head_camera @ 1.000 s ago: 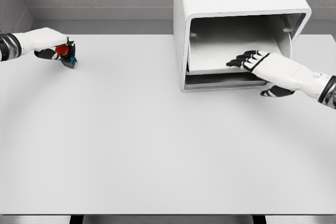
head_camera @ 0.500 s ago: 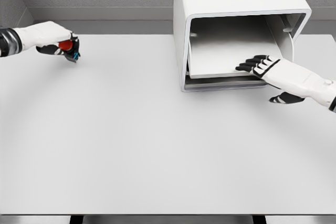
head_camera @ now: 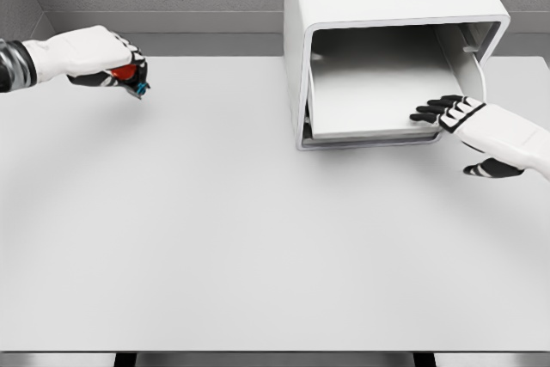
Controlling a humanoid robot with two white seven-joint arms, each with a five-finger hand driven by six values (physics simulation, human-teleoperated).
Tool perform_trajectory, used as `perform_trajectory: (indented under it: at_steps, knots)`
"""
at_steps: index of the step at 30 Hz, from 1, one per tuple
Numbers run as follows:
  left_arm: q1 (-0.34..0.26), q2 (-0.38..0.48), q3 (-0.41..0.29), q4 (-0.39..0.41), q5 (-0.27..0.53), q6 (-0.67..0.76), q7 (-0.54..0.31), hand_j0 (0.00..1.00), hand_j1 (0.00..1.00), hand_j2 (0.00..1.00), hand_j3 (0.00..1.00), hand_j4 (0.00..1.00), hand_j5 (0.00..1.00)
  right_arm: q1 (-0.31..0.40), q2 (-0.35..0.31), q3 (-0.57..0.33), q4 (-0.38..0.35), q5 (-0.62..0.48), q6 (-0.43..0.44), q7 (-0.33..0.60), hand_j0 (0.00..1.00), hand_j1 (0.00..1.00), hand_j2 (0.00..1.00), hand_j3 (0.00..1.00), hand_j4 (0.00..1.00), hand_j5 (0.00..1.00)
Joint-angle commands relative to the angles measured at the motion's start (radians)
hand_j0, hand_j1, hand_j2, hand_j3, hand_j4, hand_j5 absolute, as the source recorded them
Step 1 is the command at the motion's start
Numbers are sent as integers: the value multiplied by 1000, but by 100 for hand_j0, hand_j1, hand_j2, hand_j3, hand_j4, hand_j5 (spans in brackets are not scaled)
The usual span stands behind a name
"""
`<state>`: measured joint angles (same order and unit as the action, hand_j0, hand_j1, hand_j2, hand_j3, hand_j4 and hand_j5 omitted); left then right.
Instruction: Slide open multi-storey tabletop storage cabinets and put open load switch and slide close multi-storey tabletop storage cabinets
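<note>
one drawer (head_camera: pixel 369 96) of the white boxy storage cabinet (head_camera: pixel 387 6) is out under your flat right robot hand (head_camera: pixel 468 118); your left robot hand (head_camera: pixel 103 62) grips the red-knobbed switch (head_camera: pixel 129 75), not yet stowed.

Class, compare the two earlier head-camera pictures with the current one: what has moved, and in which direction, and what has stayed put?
The left hand, shut on the load switch, has carried it rightward toward the cabinet. The right hand has drawn back toward the robot with its fingers on the drawer tray, which has slid further out and now covers the lower slot. The cabinet itself and the table have not moved.
</note>
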<state>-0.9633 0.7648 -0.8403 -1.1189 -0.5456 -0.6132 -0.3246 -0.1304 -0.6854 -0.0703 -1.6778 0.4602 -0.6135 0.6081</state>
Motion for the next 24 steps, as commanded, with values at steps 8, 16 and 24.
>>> perform_trajectory:
  at_steps: [8, 16, 24]
  knots:
    - [41, 62, 3, -236, 15, 2, 1, 48, 48, 48, 48, 48, 48, 71, -5, -128, -48, -2, 3, 3, 99, 99, 99, 99, 99, 99]
    - [54, 67, 4, -340, 13, 2, 1, 48, 48, 48, 48, 48, 48, 78, -3, -189, -79, -123, 3, 3, 99, 99, 99, 99, 99, 99]
    - [54, 56, 13, -429, 15, 2, 2, 48, 48, 48, 48, 48, 48, 103, -5, -259, -77, -218, 3, 3, 100, 100, 100, 100, 100, 100]
